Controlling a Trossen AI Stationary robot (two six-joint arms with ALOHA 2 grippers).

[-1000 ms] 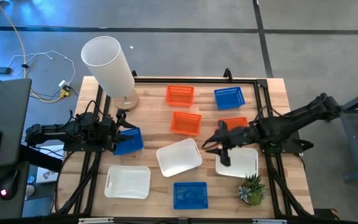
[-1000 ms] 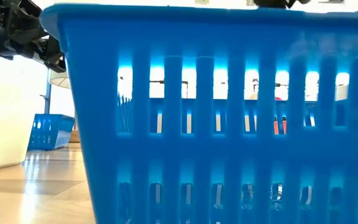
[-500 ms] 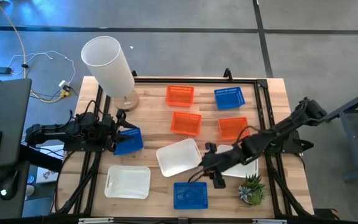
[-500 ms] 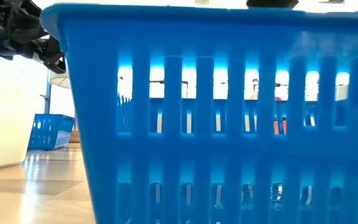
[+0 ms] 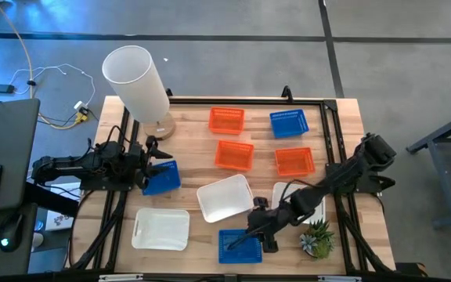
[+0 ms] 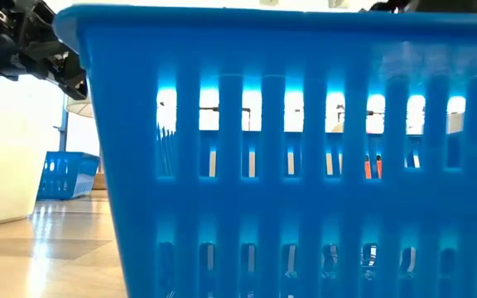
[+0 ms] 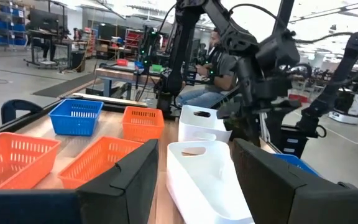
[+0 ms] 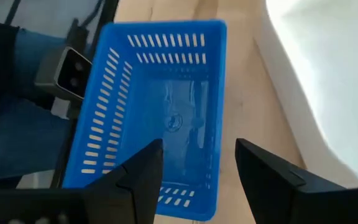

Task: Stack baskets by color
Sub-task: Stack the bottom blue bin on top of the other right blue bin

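Three orange baskets (image 5: 226,120) (image 5: 234,154) (image 5: 294,161) sit at the table's far middle. Blue baskets stand at the far right (image 5: 289,123), at the left (image 5: 161,178) and at the near edge (image 5: 239,245). White baskets lie at the near left (image 5: 161,229), in the middle (image 5: 225,197) and on the right (image 5: 313,205), this last one partly under my right arm. My right gripper (image 5: 250,235) (image 8: 197,180) hangs open, slanting down over the near blue basket (image 8: 160,112). My left gripper (image 5: 152,159) (image 7: 197,174) waits open beside the left blue basket.
A tall white cylinder lamp (image 5: 135,78) stands at the far left corner. A small potted plant (image 5: 317,237) sits at the near right corner, close to my right arm. The low camera (image 8: 73,71) sits just past the near blue basket at the table's front edge.
My right gripper has travelled from over the right white basket toward the table's near edge and leftward, sinking and tipping further down, until it hangs over the near blue basket. Its fingers stay open. No basket has moved.
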